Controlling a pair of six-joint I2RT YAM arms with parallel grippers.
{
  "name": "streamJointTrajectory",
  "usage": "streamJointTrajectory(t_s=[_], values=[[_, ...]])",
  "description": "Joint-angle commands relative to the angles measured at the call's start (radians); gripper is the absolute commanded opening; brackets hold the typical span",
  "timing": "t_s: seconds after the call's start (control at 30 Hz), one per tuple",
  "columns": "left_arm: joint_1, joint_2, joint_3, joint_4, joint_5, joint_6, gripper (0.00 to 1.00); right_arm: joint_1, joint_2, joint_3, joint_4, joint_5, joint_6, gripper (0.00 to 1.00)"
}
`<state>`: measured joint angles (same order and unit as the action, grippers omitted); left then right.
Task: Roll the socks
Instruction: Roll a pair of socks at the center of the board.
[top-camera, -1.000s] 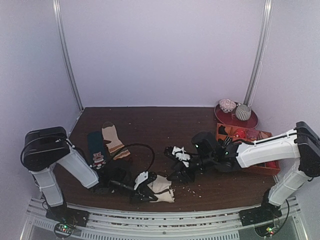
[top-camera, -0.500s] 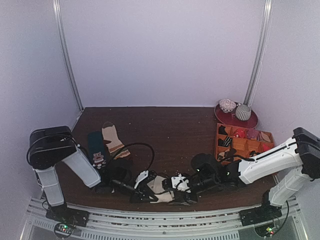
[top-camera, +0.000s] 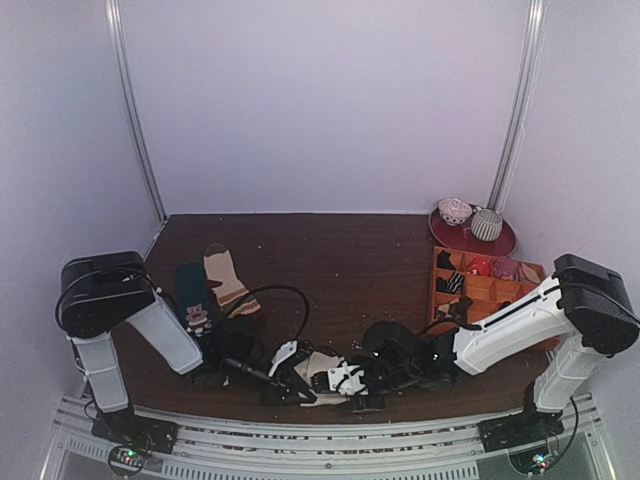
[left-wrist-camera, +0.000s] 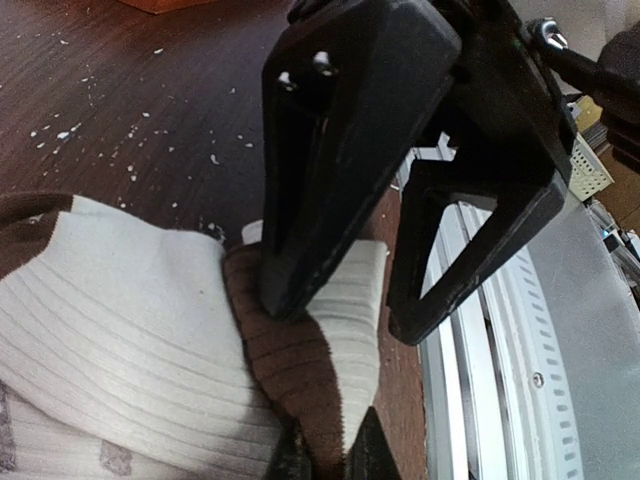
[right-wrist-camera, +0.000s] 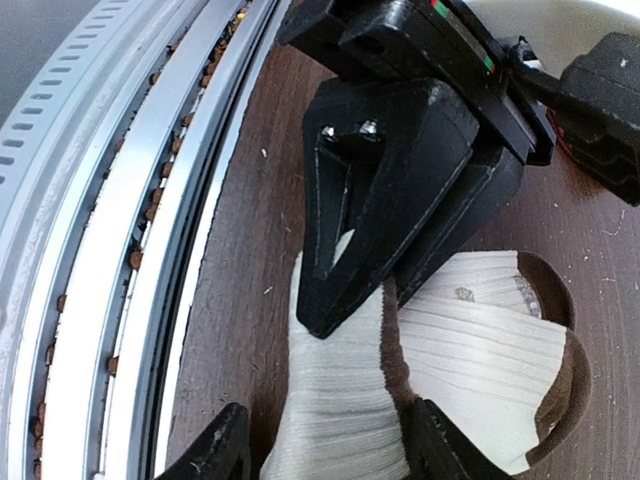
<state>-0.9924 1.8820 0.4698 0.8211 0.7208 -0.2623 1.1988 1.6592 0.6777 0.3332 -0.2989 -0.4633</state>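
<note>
Left claw (right-wrist-camera: 355, 305) on ribbed socks (right-wrist-camera: 480, 350)

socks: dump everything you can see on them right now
The socks are ribbed cream knit with brown ends, soft and rumpled. They lie overlapped on the table at its near edge, beside the rail. One brown end is folded over the cream. The left claw is shut on that brown fold. The right claw stands open around the same end, one finger on the fabric. No tight roll shows yet.
</note>
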Motion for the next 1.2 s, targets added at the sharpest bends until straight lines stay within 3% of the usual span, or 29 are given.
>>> streamJointTrajectory(t_s=[0.0,0.27,0.37,0.47,0.53,0.7,0.8,1.0,1.17], values=[[-0.006,0.076,-0.036,-0.271,-0.022,-0.004,0.00,0.005,0.045,0.008,0.015,0.065,0.005,0.52],[0.004,0.073,-0.037,-0.252,-0.002,-0.009,0.01,0.009,0.113,0.007,-0.026,0.098,0.032,0.29],[0.012,0.046,-0.029,-0.250,-0.018,0.001,0.23,0.008,0.141,0.039,-0.093,0.098,0.065,0.23],[0.015,-0.028,-0.006,-0.314,-0.076,0.063,0.51,-0.001,0.166,0.093,-0.199,0.066,0.108,0.20],[0.021,-0.100,0.011,-0.371,-0.129,0.120,0.59,-0.016,0.181,0.131,-0.268,0.019,0.143,0.20],[0.036,-0.300,0.003,-0.431,-0.253,0.213,0.68,-0.054,0.194,0.223,-0.441,-0.103,0.228,0.20],[0.035,-0.364,-0.047,-0.393,-0.309,0.232,0.68,-0.088,0.210,0.293,-0.557,-0.219,0.251,0.21],[0.034,-0.411,-0.142,-0.194,-0.369,0.277,0.66,-0.167,0.339,0.447,-0.780,-0.338,0.305,0.21],[0.032,-0.366,-0.145,-0.090,-0.347,0.323,0.66,-0.214,0.401,0.511,-0.850,-0.417,0.379,0.21]])
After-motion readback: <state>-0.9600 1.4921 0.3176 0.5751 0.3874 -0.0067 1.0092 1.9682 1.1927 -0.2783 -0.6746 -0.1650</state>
